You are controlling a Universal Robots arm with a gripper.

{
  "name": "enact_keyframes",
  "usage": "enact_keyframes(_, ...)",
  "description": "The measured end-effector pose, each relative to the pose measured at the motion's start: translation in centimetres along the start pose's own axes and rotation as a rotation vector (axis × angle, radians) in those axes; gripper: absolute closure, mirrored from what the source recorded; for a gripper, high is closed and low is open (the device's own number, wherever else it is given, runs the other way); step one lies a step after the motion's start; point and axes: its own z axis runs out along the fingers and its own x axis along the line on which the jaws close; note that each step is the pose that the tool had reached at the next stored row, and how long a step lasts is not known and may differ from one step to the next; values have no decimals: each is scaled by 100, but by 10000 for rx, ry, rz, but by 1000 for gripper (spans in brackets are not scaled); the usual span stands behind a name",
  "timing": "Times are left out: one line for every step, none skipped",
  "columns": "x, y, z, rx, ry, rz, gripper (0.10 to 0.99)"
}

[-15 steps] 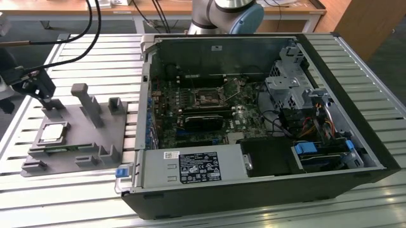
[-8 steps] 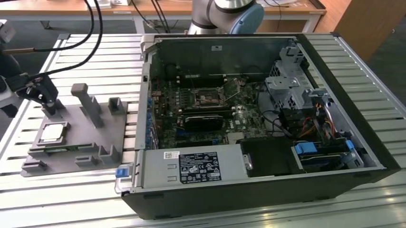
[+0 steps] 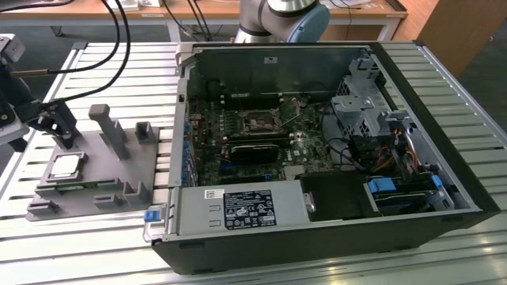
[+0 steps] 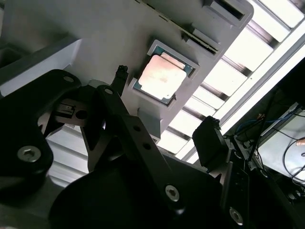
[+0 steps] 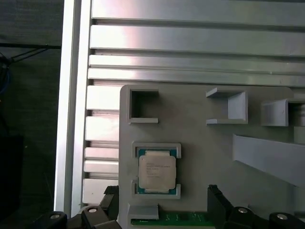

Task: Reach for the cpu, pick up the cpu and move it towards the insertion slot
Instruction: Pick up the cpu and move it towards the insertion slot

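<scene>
The case (image 3: 317,249) lies nearest in the exterior view, open on its side. The slot (image 3: 260,122) sits deep inside it on the green board and appears empty. The cpu (image 3: 67,166) is well apart from it, at the exterior view's left, lying flat in its pocket on the grey plate (image 3: 99,178).

The gripper (image 3: 56,132) hangs over the far part of this plate, near the upright blocks (image 3: 111,130), and does not touch the cpu. In the first wrist view the cpu (image 5: 157,172) shows between the two black fingers (image 5: 217,202). They stand wide apart, wider than the cpu, and they hold nothing.

I judge that the step in hand is the reach. The pocket has low walls on two opposite sides, and the other two sides are free. To reach well, the gripper should be centred over the cpu with one finger facing each free side. It should come down straight, not at an angle, because the tall blocks are close. The cpu is thin, so the fingers probably have to go low, almost to the plate. An uneven grip could tilt it in the pocket.
</scene>
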Motion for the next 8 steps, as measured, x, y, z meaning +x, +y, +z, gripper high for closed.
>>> enact_keyframes(0,-1,15,0,1,0,263)
enact_keyframes(0,-2,30,1,2,0,263)
enact_keyframes(0,-3,46,0,2,0,263)
enact_keyframes(-1,-4,61,0,3,0,263)
enact_keyframes(-1,-6,77,-1,3,0,263)
enact_keyframes(-1,-8,93,0,4,0,263)
enact_keyframes(-1,-10,109,1,4,0,263)
enact_keyframes(-1,-11,128,0,3,0,263)
